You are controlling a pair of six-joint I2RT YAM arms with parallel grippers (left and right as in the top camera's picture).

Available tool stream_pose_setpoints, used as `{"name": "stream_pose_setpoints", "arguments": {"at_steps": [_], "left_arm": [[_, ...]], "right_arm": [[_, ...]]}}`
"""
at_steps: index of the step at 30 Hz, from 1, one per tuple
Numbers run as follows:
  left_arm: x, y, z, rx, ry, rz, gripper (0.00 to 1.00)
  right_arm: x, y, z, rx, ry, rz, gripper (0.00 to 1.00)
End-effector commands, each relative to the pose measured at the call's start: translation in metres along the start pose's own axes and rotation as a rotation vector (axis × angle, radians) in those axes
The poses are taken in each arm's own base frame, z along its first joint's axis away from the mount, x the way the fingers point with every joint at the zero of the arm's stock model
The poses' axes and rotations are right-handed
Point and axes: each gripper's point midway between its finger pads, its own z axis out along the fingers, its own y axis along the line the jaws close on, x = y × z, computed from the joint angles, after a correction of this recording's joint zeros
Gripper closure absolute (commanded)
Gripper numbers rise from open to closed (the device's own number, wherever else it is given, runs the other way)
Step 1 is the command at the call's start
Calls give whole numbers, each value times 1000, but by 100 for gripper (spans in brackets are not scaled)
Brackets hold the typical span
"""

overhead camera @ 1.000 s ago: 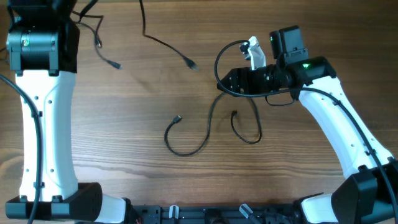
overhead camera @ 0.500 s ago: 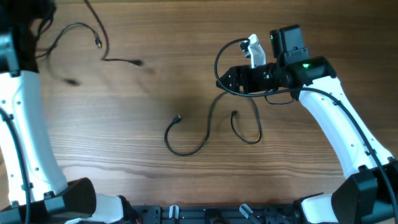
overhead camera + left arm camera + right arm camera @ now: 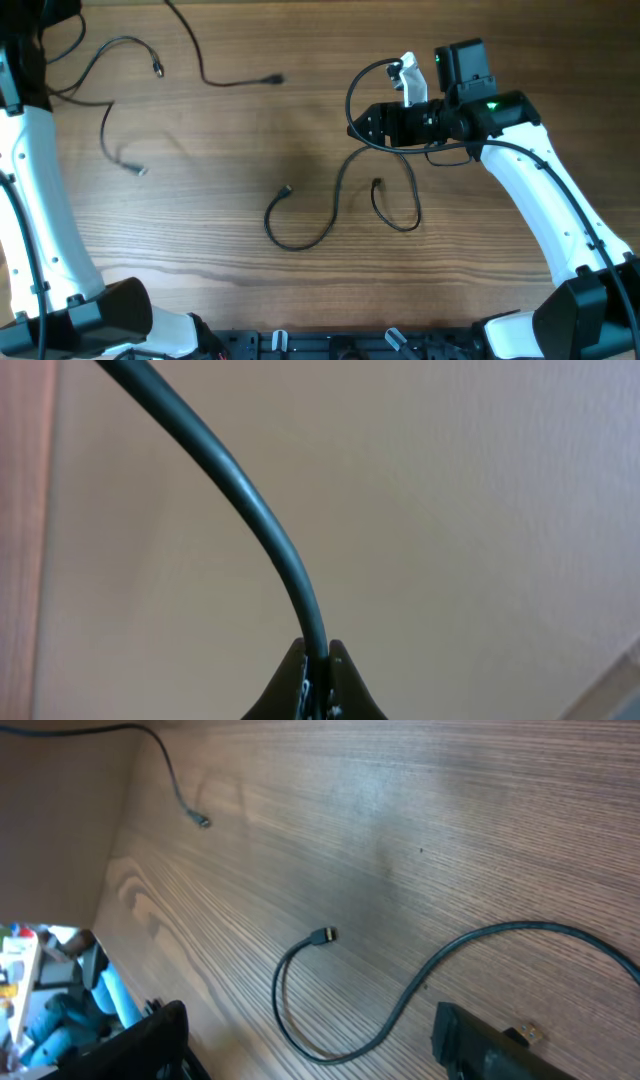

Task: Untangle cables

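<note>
Pinching a black cable [image 3: 265,520]: L gripper [image 3: 316,660], jaws shut on it. The cable arcs up and left against a plain beige backdrop. That gripper sits outside the overhead view, past the far-left corner. L arm [image 3: 40,200] runs along the left edge.

Three thin cables near the far-left corner of the tabletop [image 3: 220,300]:
- long cord [image 3: 272,78], coming off the far edge, plug pointing right
- arched cord [image 3: 120,40]
- hooked cord [image 3: 139,169], closest to the left edge

Can't tell which one L holds.

R gripper [image 3: 354,128] is right of centre, fingers [image 3: 150,1040] spread wide, gripping nothing.

One cable [image 3: 300,247] lies mid-table. Plug ends are apart, and both run up under R gripper.
</note>
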Motion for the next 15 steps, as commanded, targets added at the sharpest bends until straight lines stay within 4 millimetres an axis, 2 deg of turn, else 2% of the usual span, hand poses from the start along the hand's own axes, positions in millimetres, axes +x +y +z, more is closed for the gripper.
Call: {"name": "stream_pose_setpoints", "arguments": {"at_steps": [1, 3, 6, 10, 12, 15], "left_arm": [[37, 3, 2, 3, 107, 169, 96], [50, 8, 3, 2, 134, 300, 96], [80, 20, 4, 13, 198, 625, 95], [105, 49, 1, -32, 276, 926, 96], [111, 62, 1, -57, 306, 1023, 96], [101, 74, 1, -116, 283, 1101, 95]], "right_arm": [[-3, 6, -6, -1, -23, 11, 22], [-3, 6, -6, -1, -23, 11, 23], [-3, 6, -6, -1, -23, 11, 23], [-5, 7, -6, -3, -32, 5, 23], [-5, 7, -6, -3, -31, 12, 24], [-5, 7, -6, -3, -31, 21, 24]]}}
